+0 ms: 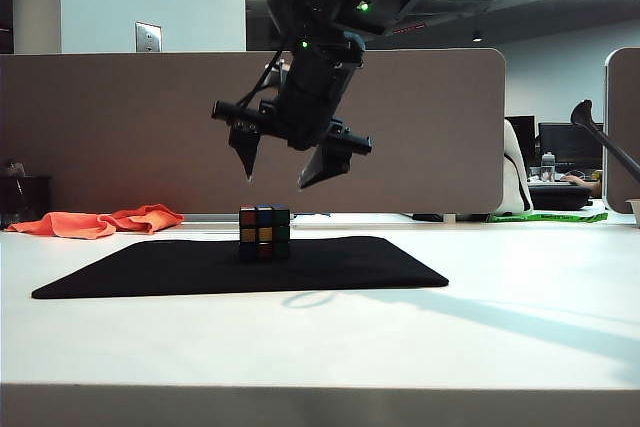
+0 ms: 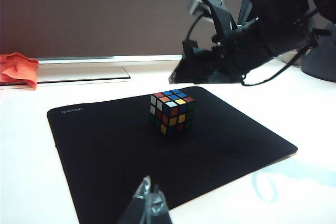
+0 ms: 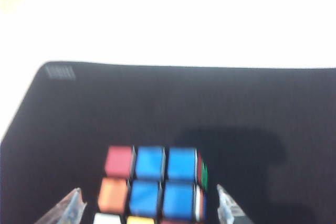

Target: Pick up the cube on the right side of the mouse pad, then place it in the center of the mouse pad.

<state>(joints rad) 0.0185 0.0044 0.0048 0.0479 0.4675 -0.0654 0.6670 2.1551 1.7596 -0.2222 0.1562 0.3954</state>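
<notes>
Open air around the cube [image 1: 264, 233] — mouse pad [image 1: 340, 267] otherwise bare

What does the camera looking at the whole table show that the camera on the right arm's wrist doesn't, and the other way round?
Only the exterior view shows the right gripper from outside, hanging above the cube with its jaws open, apart from the cube, plus the orange cloth and the grey partition behind the table.

Only the right wrist view shows the cube's top face up close, mostly blue stickers, and the logo patch in a corner of the mouse pad.

Both show the cube resting on the black mouse pad, unheld.
</notes>
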